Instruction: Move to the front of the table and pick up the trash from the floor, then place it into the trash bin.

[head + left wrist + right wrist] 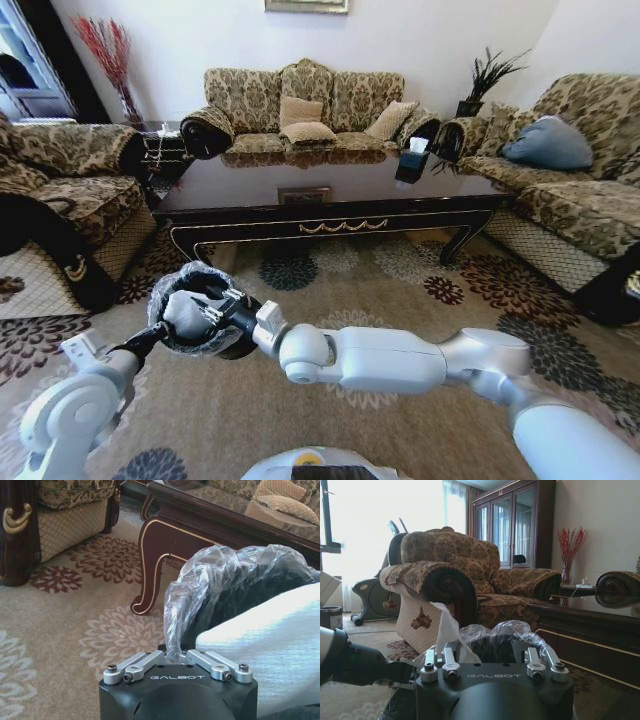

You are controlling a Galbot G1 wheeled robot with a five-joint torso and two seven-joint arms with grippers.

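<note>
A: The table [330, 205] is sitting at twelve o'clock, the trash bin [195, 310] at eleven, before the robot.

B: And the right gripper [212, 312]?

A: Its jaws are hovering over the bin's mouth, releasing a white napkin [446, 627]. The left gripper [177, 656] is clamping the liner [210, 580].

B: Risk?

A: Napkin snagging the liner, falling outside. The bin's inside is hidden.
</note>
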